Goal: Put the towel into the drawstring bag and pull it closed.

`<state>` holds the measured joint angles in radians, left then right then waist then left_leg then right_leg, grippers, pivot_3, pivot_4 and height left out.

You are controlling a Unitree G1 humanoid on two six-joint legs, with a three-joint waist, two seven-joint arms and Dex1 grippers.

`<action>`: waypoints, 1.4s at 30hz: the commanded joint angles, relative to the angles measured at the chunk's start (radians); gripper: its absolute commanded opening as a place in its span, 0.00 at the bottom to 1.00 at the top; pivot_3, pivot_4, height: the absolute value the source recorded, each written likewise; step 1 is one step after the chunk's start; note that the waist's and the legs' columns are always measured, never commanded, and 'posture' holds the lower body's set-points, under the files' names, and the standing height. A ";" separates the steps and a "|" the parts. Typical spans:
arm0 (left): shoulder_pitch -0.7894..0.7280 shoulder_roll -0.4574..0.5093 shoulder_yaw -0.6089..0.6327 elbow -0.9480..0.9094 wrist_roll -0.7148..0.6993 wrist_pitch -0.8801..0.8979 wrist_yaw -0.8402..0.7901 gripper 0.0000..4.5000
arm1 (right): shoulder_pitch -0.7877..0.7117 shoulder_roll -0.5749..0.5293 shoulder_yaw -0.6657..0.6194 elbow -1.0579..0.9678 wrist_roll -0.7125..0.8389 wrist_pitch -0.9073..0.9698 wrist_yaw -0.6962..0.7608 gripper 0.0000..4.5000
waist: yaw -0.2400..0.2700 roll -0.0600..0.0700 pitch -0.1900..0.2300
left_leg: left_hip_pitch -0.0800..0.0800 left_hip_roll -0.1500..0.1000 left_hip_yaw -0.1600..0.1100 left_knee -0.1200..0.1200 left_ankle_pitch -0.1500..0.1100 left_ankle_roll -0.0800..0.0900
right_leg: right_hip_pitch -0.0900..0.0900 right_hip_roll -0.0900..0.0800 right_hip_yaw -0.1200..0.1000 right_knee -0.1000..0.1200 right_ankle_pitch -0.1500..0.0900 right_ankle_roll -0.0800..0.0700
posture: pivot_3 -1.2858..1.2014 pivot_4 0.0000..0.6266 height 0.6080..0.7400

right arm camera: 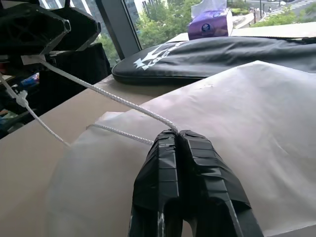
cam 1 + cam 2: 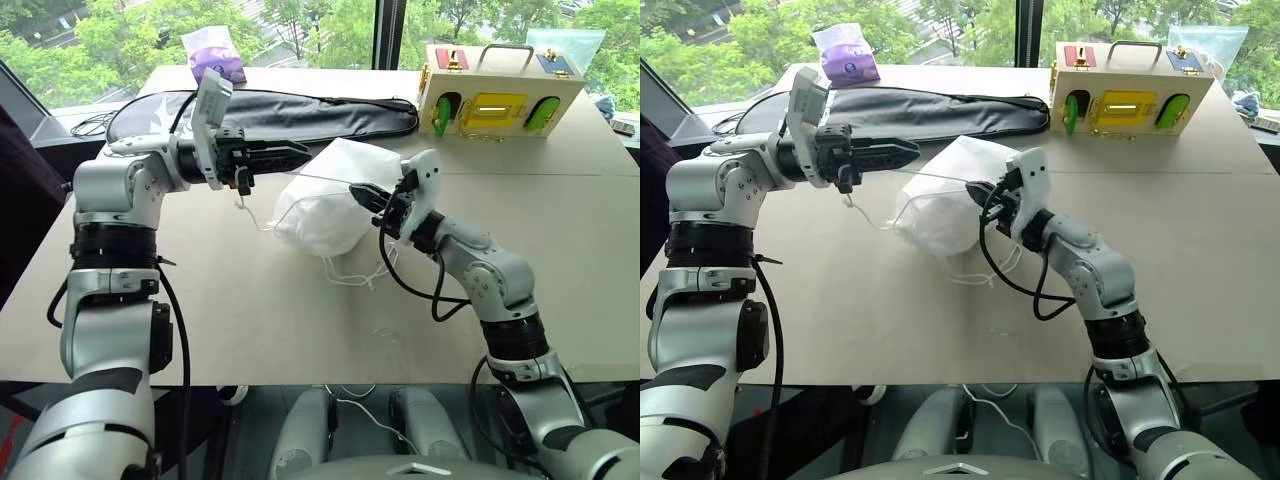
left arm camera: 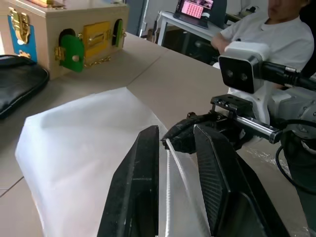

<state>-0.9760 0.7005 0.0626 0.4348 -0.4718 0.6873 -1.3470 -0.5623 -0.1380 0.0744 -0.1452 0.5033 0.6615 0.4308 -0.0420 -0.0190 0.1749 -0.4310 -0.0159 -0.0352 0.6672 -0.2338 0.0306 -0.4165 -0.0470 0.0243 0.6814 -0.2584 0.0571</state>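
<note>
Closing step. The bag [image 2: 330, 205] lies bulging on the worktop [image 2: 250, 300], just in front of the black case [image 2: 300, 112]; I judge the towel is inside, though I cannot see it through the fabric. My right fingers [image 1: 178, 143] are pressed together on the cord [image 1: 106, 96] at the bag's mouth. My left fingers [image 2: 295, 153], above the bag's left edge, are narrow, and the cord's other end runs taut to them. To cinch well: draw the two grips apart in a straight line, slowly, and watch the mouth gather evenly. Risk: the cord slipping out of the left grip.
</note>
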 commanded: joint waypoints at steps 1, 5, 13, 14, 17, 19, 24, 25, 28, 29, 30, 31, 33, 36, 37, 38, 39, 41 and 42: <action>0.002 0.002 0.025 0.020 0.014 -0.038 0.046 0.25 | 0.004 -0.014 -0.057 -0.094 0.049 0.027 -0.009 0.02 | 0.000 0.000 0.000 | 0.000 0.000 0.000 0.000 0.000 0.000 | 0.000 0.000 0.000 0.000 0.000 0.000 | 0.52 0.24 1.00; -0.014 -0.025 0.066 0.045 -0.019 -0.026 0.095 0.25 | 0.020 -0.034 -0.076 -0.118 0.054 0.053 -0.022 0.02 | 0.002 0.000 0.000 | 0.000 0.000 0.000 0.000 0.000 0.000 | 0.000 0.000 0.000 0.000 0.000 0.000 | 0.52 0.24 1.00; 0.022 -0.045 0.089 0.016 -0.046 -0.006 0.126 0.62 | 0.020 -0.025 -0.070 -0.132 0.059 0.071 -0.036 0.00 | 0.001 0.000 0.000 | 0.000 0.000 0.000 0.000 0.000 0.000 | 0.000 0.000 0.000 0.000 0.000 0.000 | 0.52 0.24 1.00; 0.025 -0.044 0.089 0.013 -0.050 -0.001 0.127 0.73 | 0.018 -0.022 -0.069 -0.130 0.059 0.072 -0.036 0.00 | 0.001 0.000 0.000 | 0.000 0.000 0.000 0.000 0.000 0.000 | 0.001 0.000 0.000 0.000 0.000 0.000 | 0.52 0.24 1.00; 0.036 -0.041 0.088 0.006 -0.058 0.002 0.127 0.77 | 0.016 -0.019 -0.067 -0.127 0.059 0.072 -0.036 0.00 | 0.001 0.000 0.000 | 0.000 0.000 0.000 0.000 0.000 0.000 | 0.000 0.000 0.000 0.000 0.000 0.000 | 0.52 0.24 1.00; 0.044 -0.038 0.088 0.007 -0.060 -0.003 0.126 0.77 | 0.013 -0.018 -0.066 -0.126 0.061 0.074 -0.035 0.00 | 0.002 0.000 0.000 | 0.000 0.000 0.000 0.000 0.000 0.000 | 0.001 0.000 0.000 0.000 0.000 0.000 | 0.52 0.24 1.00; 0.043 -0.037 0.104 0.020 -0.078 0.014 0.131 0.77 | 0.008 -0.021 -0.067 -0.122 0.063 0.077 -0.035 0.00 | 0.002 0.000 0.000 | 0.000 0.000 0.000 0.000 0.000 0.000 | 0.001 0.000 0.000 0.000 0.000 0.000 | 0.52 0.24 1.00; 0.040 -0.038 0.109 0.021 -0.084 0.022 0.133 0.77 | 0.008 -0.021 -0.067 -0.122 0.063 0.078 -0.035 0.00 | 0.002 0.000 0.000 | 0.000 0.000 0.000 0.000 0.000 0.000 | 0.001 0.000 0.000 0.000 0.000 0.000 | 0.52 0.24 1.00; 0.032 -0.041 0.127 0.024 -0.107 0.053 0.137 0.77 | 0.011 -0.021 -0.062 -0.121 0.061 0.080 -0.033 0.00 | 0.001 0.000 0.000 | 0.000 0.000 0.000 0.000 0.000 0.000 | 0.001 0.000 0.000 0.000 0.000 0.000 | 0.52 0.24 1.00; 0.029 -0.041 0.131 0.022 -0.113 0.061 0.140 0.77 | 0.014 -0.021 -0.059 -0.122 0.061 0.082 -0.032 0.00 | 0.001 0.000 0.000 | 0.000 0.000 0.000 0.000 0.000 0.000 | 0.001 0.000 0.000 0.000 0.000 0.000 | 0.52 0.24 1.00; 0.026 -0.043 0.136 0.017 -0.119 0.072 0.149 0.77 | 0.019 -0.024 -0.056 -0.124 0.062 0.086 -0.029 0.00 | 0.001 0.000 0.000 | 0.000 0.000 0.000 0.000 0.000 0.000 | 0.001 0.000 0.000 0.000 0.000 0.000 | 0.52 0.24 1.00; 0.023 -0.045 0.138 0.011 -0.122 0.080 0.158 0.77 | 0.025 -0.028 -0.054 -0.127 0.063 0.090 -0.027 0.00 | 0.001 0.000 0.000 | 0.000 0.000 0.000 0.000 0.000 0.000 | 0.001 0.000 0.000 0.000 0.000 0.000 | 0.52 0.24 1.00; 0.015 -0.047 0.141 0.004 -0.125 0.092 0.179 0.77 | 0.038 -0.035 -0.056 -0.136 0.067 0.096 -0.023 0.00 | 0.002 0.000 0.000 | 0.000 0.000 0.000 0.000 0.000 0.000 | 0.001 0.000 0.000 0.000 0.000 0.000 | 0.52 0.24 1.00; -0.008 -0.047 0.156 0.011 -0.133 0.117 0.214 0.77 | 0.061 -0.052 -0.077 -0.155 0.078 0.110 -0.024 0.00 | 0.003 0.000 0.000 | 0.000 0.000 0.000 0.000 0.000 0.000 | 0.001 0.000 0.000 0.000 0.000 0.000 | 0.52 0.24 1.00; -0.018 -0.048 0.163 0.019 -0.136 0.125 0.227 0.77 | 0.067 -0.059 -0.085 -0.159 0.080 0.114 -0.028 0.00 | 0.003 0.000 0.000 | 0.000 0.000 0.000 0.000 0.000 0.000 | 0.001 0.000 0.000 0.000 0.000 0.000 | 0.52 0.24 1.00; -0.024 -0.048 0.168 0.023 -0.139 0.131 0.235 0.77 | 0.070 -0.063 -0.090 -0.161 0.081 0.116 -0.032 0.00 | 0.003 0.000 0.000 | 0.000 0.000 0.000 0.000 0.000 0.000 | 0.001 0.000 0.000 0.000 0.000 0.000 | 0.52 0.24 1.00; -0.030 -0.045 0.167 0.036 -0.132 0.126 0.240 0.77 | 0.076 -0.070 -0.103 -0.166 0.085 0.118 -0.035 0.00 | 0.003 0.000 0.000 | 0.000 0.000 0.000 0.000 0.000 0.000 | 0.001 0.000 0.000 0.000 0.000 0.000 | 0.52 0.24 1.00; -0.034 -0.035 0.163 0.063 -0.119 0.109 0.237 0.77 | 0.086 -0.079 -0.131 -0.177 0.098 0.125 -0.042 0.00 | 0.003 0.000 0.000 | 0.000 0.000 0.000 0.000 0.000 0.000 | 0.001 0.000 0.000 0.000 0.000 0.000 | 0.52 0.24 1.00; -0.032 -0.027 0.157 0.084 -0.108 0.091 0.227 0.77 | 0.091 -0.085 -0.149 -0.186 0.109 0.131 -0.047 0.00 | 0.003 0.000 0.000 | 0.000 0.000 0.000 0.000 0.000 0.000 | 0.001 0.000 0.000 0.000 0.000 0.000 | 0.52 0.24 1.00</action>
<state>-0.9900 0.6442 0.1956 0.4979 -0.5863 0.8079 -1.1096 -0.4777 -0.2062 -0.0207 -0.2803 0.5875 0.7863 0.3960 -0.0388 -0.0191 0.1749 -0.4306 -0.0160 -0.0353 0.6677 -0.2338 0.0307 -0.4157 -0.0471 0.0241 0.6815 -0.2583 0.0571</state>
